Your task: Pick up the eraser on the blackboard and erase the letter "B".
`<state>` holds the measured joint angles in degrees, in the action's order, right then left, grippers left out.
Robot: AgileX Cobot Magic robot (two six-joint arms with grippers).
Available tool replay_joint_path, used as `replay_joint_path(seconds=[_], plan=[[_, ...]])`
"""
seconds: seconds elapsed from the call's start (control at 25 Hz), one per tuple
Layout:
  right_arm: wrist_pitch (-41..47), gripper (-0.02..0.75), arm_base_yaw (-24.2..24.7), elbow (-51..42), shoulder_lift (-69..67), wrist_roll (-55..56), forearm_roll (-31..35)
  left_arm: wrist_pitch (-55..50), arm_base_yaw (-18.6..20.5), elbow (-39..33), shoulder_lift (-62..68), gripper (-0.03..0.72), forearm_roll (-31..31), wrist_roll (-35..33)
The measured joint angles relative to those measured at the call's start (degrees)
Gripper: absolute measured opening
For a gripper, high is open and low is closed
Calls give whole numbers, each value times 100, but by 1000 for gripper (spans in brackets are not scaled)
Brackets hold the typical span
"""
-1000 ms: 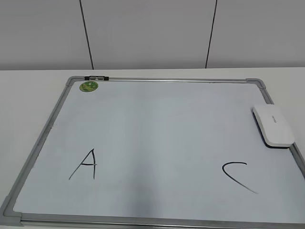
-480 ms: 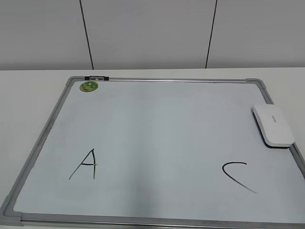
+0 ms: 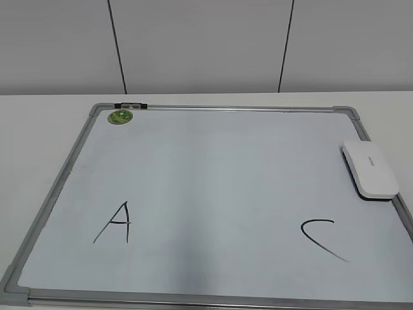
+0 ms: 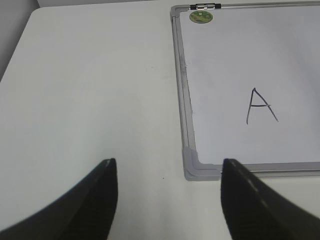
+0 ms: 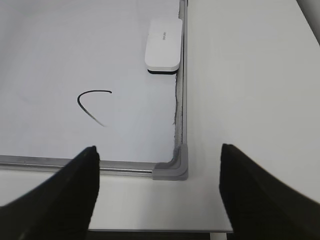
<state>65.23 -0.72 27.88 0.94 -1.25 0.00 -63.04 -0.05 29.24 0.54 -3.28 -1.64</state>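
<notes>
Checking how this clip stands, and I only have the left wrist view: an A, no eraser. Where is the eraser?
Observer: The eraser lies flat at the blackboard's right edge, nothing gripping it.
Operator: Any B on the blackboard?
Observer: None shows; between the A and the C the surface is bare.
Operator: And the right gripper?
Observer: The right gripper hovers open by the blackboard's near right corner, apart from the eraser.

Open hand (image 4: 167,192) before blackboard (image 4: 188,125) corner
</notes>
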Motion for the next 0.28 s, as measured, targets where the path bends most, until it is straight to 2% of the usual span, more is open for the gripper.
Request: replay_joint_path(seconds=[0.28], plan=[[0,554,0,0,0,0,0,0,0,0,0,473,0,0]])
